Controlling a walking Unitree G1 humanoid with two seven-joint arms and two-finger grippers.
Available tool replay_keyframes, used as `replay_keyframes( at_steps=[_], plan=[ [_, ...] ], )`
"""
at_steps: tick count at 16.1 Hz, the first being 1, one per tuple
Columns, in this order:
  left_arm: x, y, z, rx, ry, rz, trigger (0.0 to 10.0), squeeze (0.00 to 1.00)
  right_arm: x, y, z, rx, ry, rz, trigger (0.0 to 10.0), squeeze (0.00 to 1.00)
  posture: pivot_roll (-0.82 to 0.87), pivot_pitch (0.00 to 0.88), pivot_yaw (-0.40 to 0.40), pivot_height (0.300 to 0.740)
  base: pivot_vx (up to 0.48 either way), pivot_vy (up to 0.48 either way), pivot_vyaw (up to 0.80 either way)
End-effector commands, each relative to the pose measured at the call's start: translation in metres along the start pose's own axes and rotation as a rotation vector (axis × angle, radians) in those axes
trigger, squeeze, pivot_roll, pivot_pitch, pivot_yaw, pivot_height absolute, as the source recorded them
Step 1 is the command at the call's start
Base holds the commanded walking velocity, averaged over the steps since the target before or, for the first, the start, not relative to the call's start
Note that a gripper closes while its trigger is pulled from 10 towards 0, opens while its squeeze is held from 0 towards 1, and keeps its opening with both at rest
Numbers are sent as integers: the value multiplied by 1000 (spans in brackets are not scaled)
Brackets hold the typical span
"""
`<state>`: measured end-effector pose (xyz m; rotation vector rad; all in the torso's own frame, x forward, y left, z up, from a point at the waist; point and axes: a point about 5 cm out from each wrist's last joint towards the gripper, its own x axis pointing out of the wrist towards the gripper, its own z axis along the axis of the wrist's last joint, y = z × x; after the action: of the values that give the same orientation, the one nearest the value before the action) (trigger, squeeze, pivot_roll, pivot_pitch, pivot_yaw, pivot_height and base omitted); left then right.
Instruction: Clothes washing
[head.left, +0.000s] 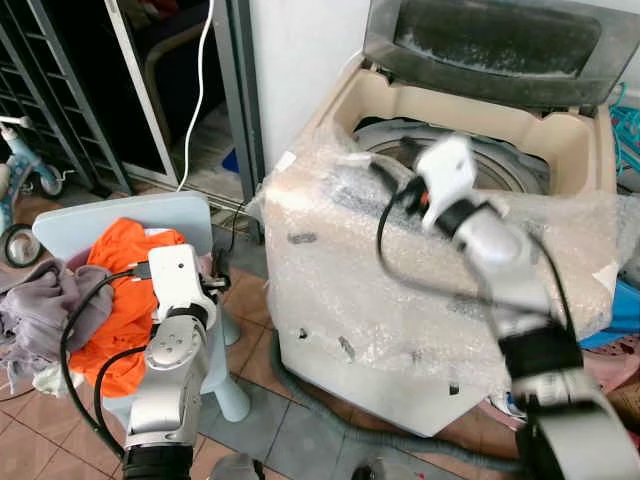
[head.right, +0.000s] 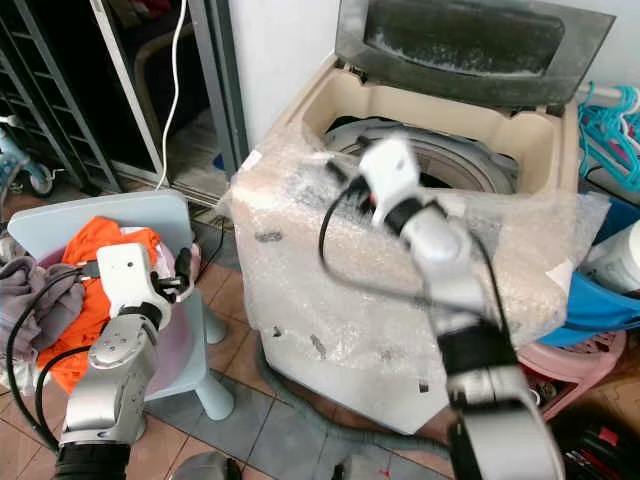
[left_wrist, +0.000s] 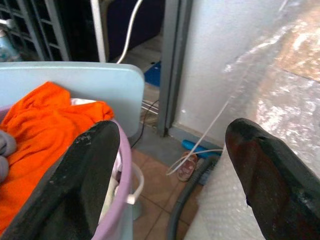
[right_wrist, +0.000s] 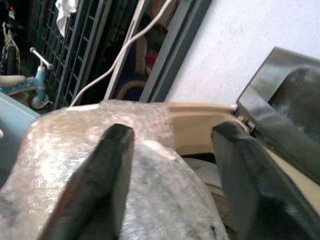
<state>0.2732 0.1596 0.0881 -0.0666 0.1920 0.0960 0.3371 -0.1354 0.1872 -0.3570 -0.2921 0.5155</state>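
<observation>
A top-loading washing machine (head.left: 430, 300) wrapped in bubble wrap stands with its lid (head.left: 500, 45) raised and its drum (head.left: 500, 165) exposed. My right gripper (right_wrist: 172, 132) hovers above the machine's front left rim, open, with nothing between its fingers. On a pale blue chair (head.left: 180, 210) to the left, a lilac basket (left_wrist: 122, 170) holds an orange garment (head.left: 125, 290) and a grey garment (head.left: 45, 305). My left gripper (left_wrist: 170, 135) is open and empty beside the basket's right rim, between it and the machine.
A dark doorway with a grey frame (head.left: 240, 100) and a hanging white cable (head.left: 195, 90) lies behind the chair. A child's tricycle (head.left: 20, 170) stands far left. A grey hose (head.left: 310, 400) runs along the tiled floor. Blue hangers (head.right: 610, 115), a blue basin (head.right: 600, 300) and a pink basket (head.right: 590, 350) crowd the right.
</observation>
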Motion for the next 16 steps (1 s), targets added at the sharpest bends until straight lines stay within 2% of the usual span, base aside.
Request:
replay_keyframes(
  at_steps=[1,2,3,4,6,7,9,10,12,14,15,16],
  plan=[
    [0,-6,2,13,-3,-30,10000,0,3,5,20,-9,-94,-28,10000,1000,-42,0,13,740,0,480,0],
    [0,-6,2,13,-3,-28,10000,0,2,6,20,11,-92,-44,10000,1000,-42,0,13,740,0,480,0],
    [0,-5,2,10,3,-18,10000,0,-6,13,11,74,-57,-127,10000,1000,-36,0,9,740,0,480,0],
    [0,-4,1,11,6,-15,10000,0,-11,18,8,78,-47,-152,10000,996,-35,0,9,740,0,480,0],
    [0,-4,1,11,9,-17,10000,0,-35,37,-24,74,48,-269,10000,796,-38,0,16,740,0,480,0],
    [1,-5,2,11,9,-22,10000,0,-44,43,-38,69,102,-306,10000,0,-38,0,25,740,0,480,0],
    [3,-9,3,15,1,-40,10000,0,-59,50,-60,26,184,-368,10000,0,-38,0,30,740,0,480,0],
    [4,-10,4,17,-4,-43,10000,0,-63,49,-69,51,243,-417,10000,0,-36,0,32,740,0,480,0],
    [5,-9,3,18,5,-41,10000,0,-63,49,-68,90,238,-431,10000,0,-47,0,28,740,0,480,0],
    [6,-12,4,15,-7,-56,10000,0,-60,54,-76,78,278,-402,10000,0,-44,0,23,740,0,480,0],
    [6,-12,5,-3,-20,-57,10000,0,-60,54,-75,102,259,-399,10000,0,-42,0,23,740,0,341,0],
    [5,-11,8,26,-58,-60,10000,0,-61,53,-77,104,281,-413,10000,0,-41,0,22,740,0,0,0]
  ],
)
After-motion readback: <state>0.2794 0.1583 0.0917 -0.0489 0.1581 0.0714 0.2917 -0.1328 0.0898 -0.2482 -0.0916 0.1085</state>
